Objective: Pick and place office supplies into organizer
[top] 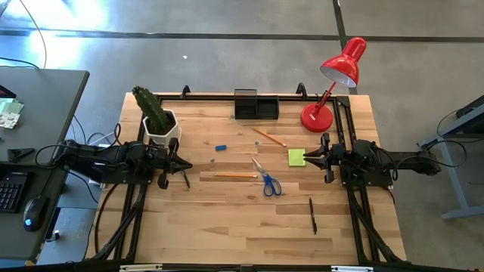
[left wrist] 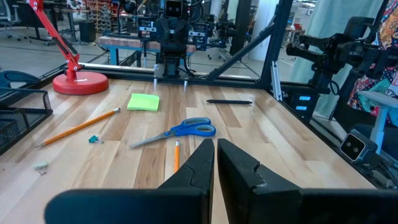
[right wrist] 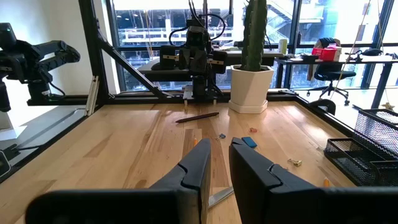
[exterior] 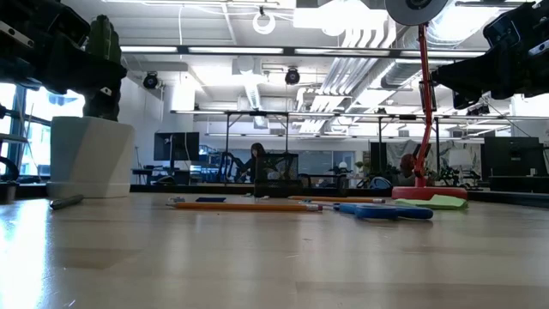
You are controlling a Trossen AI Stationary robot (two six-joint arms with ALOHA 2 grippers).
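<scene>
From above, both arms wait at the table's sides, the left gripper (top: 184,164) and right gripper (top: 308,156) empty, while scissors (top: 266,178), two pencils (top: 227,176), a sticky-note pad (top: 296,157) and pens lie loose, none yet in the organizer (top: 255,104) at the far edge. The low view shows the organizer behind clutter. In the wrist views, the left fingers (left wrist: 198,163) are nearly closed and the right fingers (right wrist: 198,163) slightly parted, holding nothing; the right fingers cover part of the scissors.

Black mesh organizer (top: 255,104) at far edge, pencils (top: 235,176), blue-handled scissors (top: 267,180) (blades closed), sticky-note pad (top: 296,157) scattered mid-table
</scene>
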